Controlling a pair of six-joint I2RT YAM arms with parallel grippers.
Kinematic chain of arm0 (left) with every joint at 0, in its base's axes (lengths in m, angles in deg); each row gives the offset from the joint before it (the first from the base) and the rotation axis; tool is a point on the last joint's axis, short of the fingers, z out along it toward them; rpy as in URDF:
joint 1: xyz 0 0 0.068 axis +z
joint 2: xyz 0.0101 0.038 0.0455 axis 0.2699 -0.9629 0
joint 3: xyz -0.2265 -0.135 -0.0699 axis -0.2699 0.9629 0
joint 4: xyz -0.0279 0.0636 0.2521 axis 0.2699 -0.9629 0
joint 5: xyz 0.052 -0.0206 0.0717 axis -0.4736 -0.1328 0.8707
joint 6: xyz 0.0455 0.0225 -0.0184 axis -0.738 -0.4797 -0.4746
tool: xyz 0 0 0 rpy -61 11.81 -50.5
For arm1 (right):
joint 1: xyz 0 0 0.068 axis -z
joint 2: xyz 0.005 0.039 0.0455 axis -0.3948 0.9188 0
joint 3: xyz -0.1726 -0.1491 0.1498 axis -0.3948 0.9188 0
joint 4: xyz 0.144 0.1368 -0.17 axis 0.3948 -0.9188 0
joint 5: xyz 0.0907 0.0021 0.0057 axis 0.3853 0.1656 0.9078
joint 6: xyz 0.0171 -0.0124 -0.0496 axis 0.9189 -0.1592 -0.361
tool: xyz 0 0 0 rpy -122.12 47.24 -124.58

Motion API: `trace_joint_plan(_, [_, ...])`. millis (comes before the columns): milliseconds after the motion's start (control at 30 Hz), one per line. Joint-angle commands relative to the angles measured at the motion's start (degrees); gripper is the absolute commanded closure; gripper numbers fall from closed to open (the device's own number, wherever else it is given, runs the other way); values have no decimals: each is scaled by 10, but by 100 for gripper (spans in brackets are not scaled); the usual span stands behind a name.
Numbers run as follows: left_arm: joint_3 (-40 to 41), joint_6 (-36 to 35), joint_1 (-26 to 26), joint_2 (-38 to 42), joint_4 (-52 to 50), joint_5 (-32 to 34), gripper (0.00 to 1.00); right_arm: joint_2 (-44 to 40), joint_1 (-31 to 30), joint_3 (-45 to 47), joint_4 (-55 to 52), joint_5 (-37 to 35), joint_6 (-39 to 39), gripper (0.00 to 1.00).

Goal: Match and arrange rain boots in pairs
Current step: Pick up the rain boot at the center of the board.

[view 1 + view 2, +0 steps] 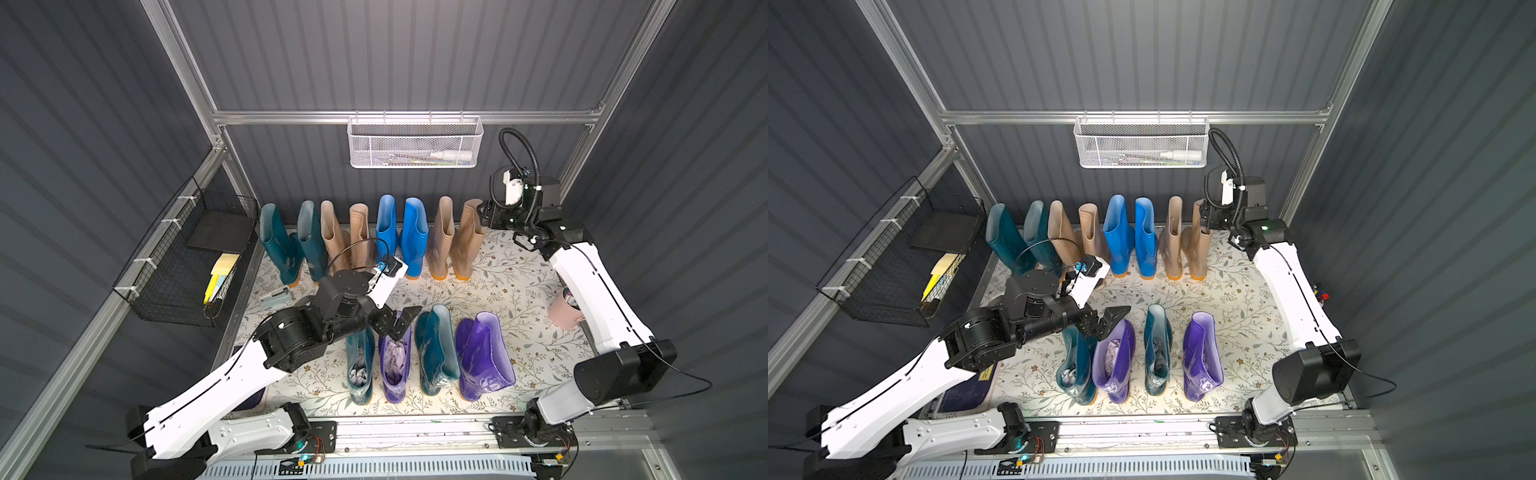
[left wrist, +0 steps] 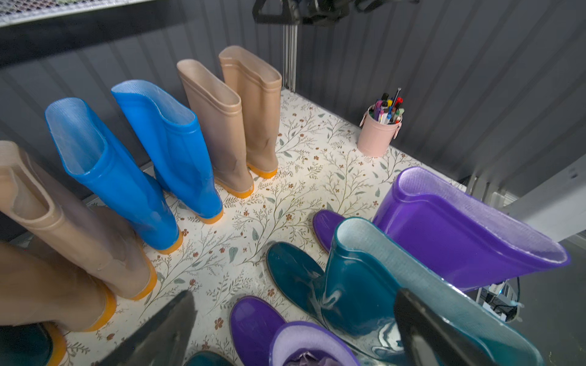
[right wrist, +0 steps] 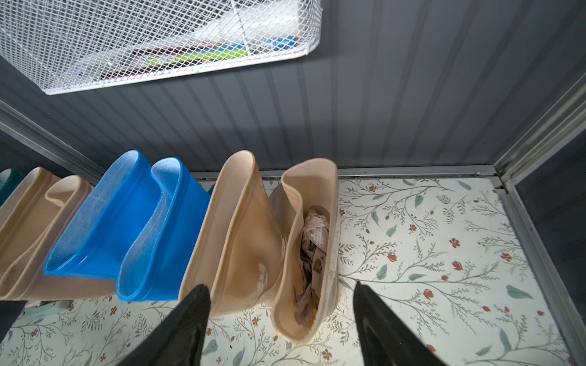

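Though eight rain boots (image 1: 413, 232) stood paired along the back wall, the front four sat mixed: teal, purple, teal, purple. The right gripper (image 3: 279, 286) hung over the end beige boot (image 1: 467, 237), jaws spread either side, apparently not touching it. The left gripper (image 1: 400, 323) hovered wide open above the left purple boot (image 1: 392, 392), holding nothing.

Left tool (image 1: 400, 322) spread wide, right tool (image 1: 484, 214) parted, reaching far forward
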Motion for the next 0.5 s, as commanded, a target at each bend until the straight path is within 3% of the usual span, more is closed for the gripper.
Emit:
trace_joint_plan(0, [-23, 8, -1, -13, -37, 7, 1, -33, 1, 18, -15, -8, -8, 24])
trace_joint_plan(467, [-46, 37, -1, -65, -28, 47, 0, -146, 1, 139, -33, 7, 28, 17])
